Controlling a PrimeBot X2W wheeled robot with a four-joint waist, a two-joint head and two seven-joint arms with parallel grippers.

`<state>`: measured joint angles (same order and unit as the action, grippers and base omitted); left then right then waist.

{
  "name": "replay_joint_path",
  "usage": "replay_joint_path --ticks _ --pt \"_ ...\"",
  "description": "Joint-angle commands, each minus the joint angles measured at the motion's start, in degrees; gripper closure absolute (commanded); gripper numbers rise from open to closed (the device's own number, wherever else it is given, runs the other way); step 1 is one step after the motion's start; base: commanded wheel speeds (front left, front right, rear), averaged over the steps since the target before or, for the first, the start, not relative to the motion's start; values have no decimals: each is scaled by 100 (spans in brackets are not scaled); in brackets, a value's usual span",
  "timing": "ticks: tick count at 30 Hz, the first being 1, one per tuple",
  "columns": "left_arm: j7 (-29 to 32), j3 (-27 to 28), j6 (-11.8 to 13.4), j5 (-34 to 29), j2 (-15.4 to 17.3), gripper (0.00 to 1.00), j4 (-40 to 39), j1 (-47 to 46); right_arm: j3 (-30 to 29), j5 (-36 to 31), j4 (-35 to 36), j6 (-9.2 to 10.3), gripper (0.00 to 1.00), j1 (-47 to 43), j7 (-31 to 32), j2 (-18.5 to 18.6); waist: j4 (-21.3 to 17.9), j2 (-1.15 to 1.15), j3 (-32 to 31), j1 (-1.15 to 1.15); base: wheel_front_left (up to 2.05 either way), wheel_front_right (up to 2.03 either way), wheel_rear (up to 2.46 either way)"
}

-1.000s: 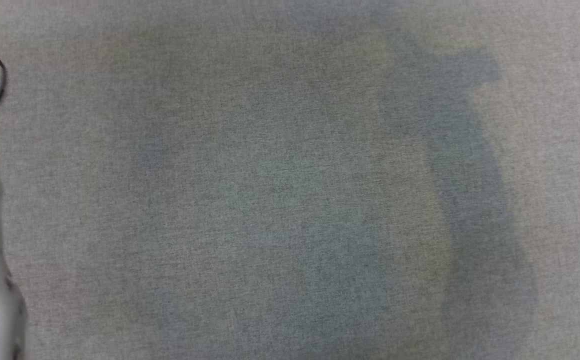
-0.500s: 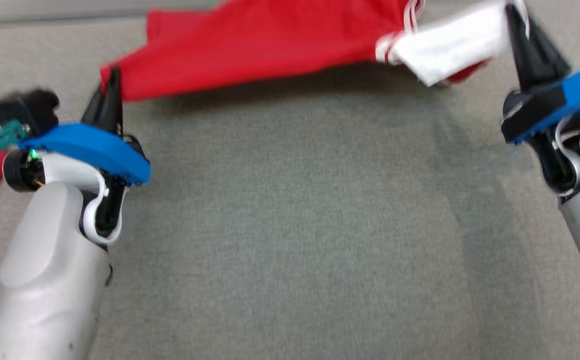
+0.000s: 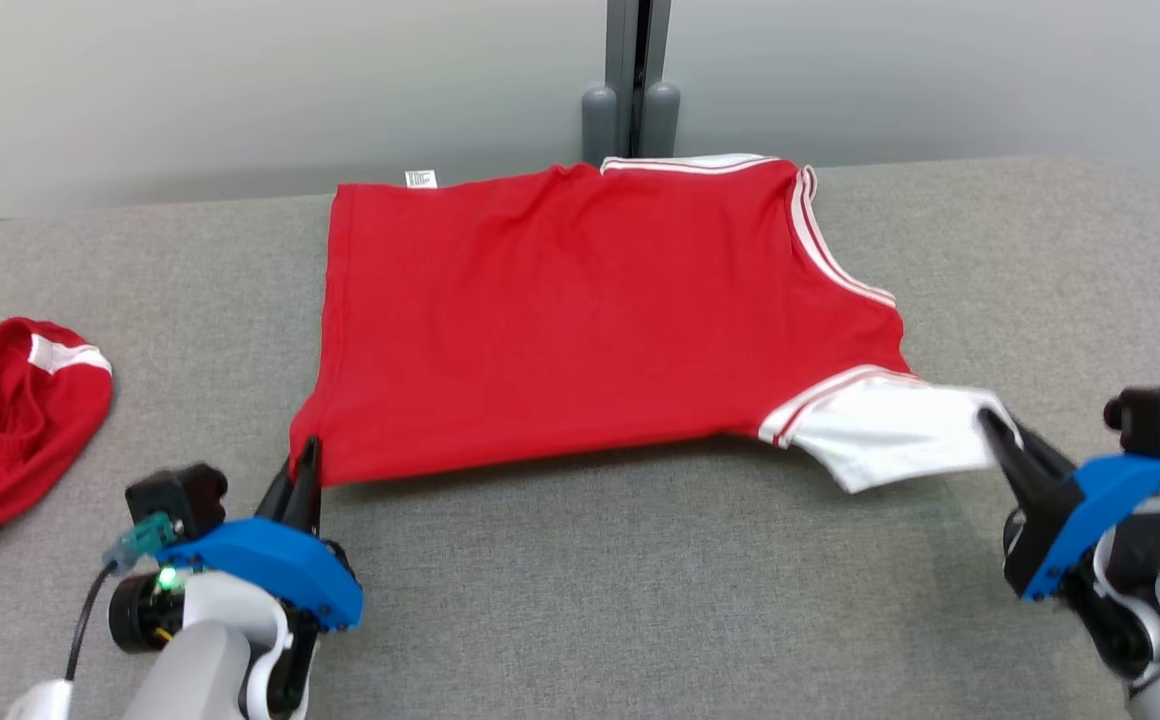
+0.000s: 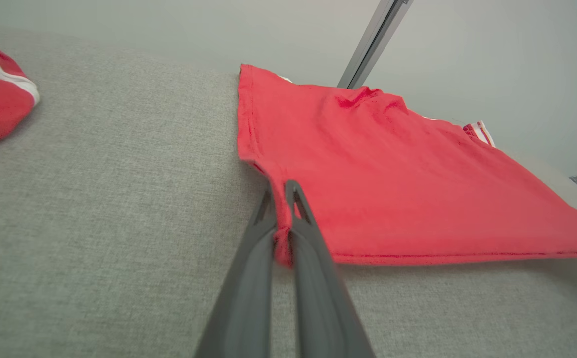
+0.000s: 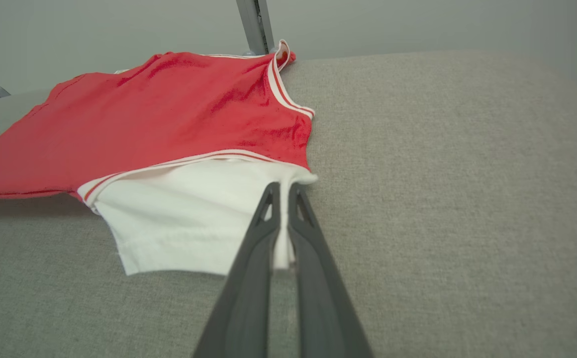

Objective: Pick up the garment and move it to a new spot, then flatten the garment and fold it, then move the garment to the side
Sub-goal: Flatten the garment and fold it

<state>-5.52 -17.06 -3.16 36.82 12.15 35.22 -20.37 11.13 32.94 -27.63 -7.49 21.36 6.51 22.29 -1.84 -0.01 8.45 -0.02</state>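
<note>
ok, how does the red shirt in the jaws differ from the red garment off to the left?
Pose: the red shirt is spread out almost flat; the crumpled red garment sits in a heap.
Hold: the red shirt is pinched by the left gripper at its hem corner and the right gripper at its white sleeve; the crumpled red garment lies free.
Both are red with white trim, on the grey table.

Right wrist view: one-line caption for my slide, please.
Right claw pinching the white sleeve of the red garment spread across the grey fabric surface.
</note>
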Motion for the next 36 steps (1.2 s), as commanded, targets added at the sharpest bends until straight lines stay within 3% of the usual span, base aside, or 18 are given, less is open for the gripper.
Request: replay_joint_path --ticks 1,9,13,18,27,32,36 --pt "-37 28 63 1 28 100 -74 118 -134 -110 116 -1 100 -199 98 -42 -30 1 -59 2 0 0 0" --pt "-6 65 549 -27 87 100 -761 943 -1283 -1030 1539 -1 100 -1609 1369 -876 50 1 -232 2 0 0 0" --pt "123 41 822 -97 157 100 -1112 1246 -1608 -1337 2370 -1 100 -2122 1999 -1371 66 1 -228 2 0 0 0" --pt "286 -14 1140 -226 296 100 -1432 1620 -1895 -1615 3010 -1 100 -2538 2438 -1710 55 1 -200 2 0 0 0" --pt "517 -150 1438 -401 445 100 -1928 2016 -2064 -1805 3530 -1 100 -2909 3096 -1902 62 1 -151 2 0 0 0" --pt "663 -246 1470 -485 519 100 -2293 1865 -1959 -1856 3762 -1 100 -2654 2905 -1907 74 1 -122 2 0 0 0" --pt "1050 -358 1421 -525 627 100 -2496 1548 -1702 -1956 3731 -2 100 -2178 2715 -1672 65 1 -29 2 0 0 0"
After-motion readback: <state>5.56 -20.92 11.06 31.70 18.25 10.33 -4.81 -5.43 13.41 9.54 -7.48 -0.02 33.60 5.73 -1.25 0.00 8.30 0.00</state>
